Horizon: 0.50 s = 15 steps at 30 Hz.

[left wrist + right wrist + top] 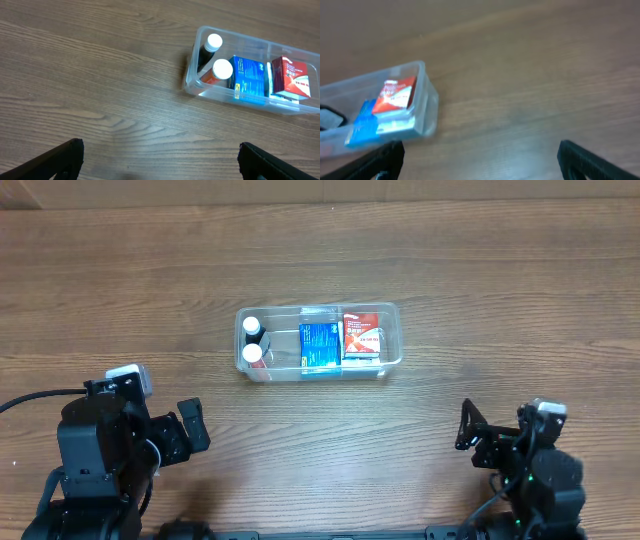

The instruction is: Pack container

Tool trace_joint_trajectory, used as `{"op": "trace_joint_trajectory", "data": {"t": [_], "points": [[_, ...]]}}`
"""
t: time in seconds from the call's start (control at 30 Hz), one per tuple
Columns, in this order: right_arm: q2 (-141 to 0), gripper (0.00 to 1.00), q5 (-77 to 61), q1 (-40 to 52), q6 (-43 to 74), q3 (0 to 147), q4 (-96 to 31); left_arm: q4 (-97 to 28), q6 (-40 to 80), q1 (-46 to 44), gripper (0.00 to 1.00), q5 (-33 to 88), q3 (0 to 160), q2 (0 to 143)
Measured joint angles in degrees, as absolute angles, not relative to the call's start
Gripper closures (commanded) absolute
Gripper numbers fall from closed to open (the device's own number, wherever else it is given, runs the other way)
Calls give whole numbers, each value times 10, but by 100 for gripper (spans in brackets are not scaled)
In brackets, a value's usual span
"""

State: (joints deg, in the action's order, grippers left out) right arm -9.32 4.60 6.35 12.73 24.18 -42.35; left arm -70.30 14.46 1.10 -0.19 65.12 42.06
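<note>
Left claw (192, 426): spread wide, nothing held. In its wrist view the two dark fingers (62, 159) sit at opposite bottom corners with bare wood-grain tabletop (100, 75) between them. Right claw (466, 430): likewise wide and empty, with its fingers at both lower corners of its own view.

Writing: the blue box (320, 347) has white print and a small yellow patch near one edge. The red-and-white box (362, 338) has pale lettering on the red panel and fine print on the white part. No word or brand is legible in any view, and the right wrist view is blurred.

Arms: the left arm (95, 450) sits at the near-left edge, its claw pointing down and outward. The right arm (545, 475) sits at the near-right edge, its claw pointing outward. Both claws are well apart from the container (394, 332) and touch nothing.

Container: a clear, shallow plastic tub with rounded corners and a rim. It rests mid-tabletop with its long side running left to right, farther out than both arms and roughly between them. At its left end are two white-capped bottles side by side, caps up, one dark-bodied (251, 326) and one orange-bodied (253, 353). The blue box is in the middle. The red-and-white box is at the right end, just beside the blue one.
</note>
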Motion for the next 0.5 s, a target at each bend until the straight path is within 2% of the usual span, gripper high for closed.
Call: {"op": "trace_joint_trajectory", "data": {"t": [0.17, 0.5], "points": [[-17, 0, 38, 63, 117, 163, -325, -703, 145, 11, 0, -2, 651, 421], [-6, 0, 25, 60, -12, 61, -55, -703, 145, 11, 0, -2, 651, 421]]}}
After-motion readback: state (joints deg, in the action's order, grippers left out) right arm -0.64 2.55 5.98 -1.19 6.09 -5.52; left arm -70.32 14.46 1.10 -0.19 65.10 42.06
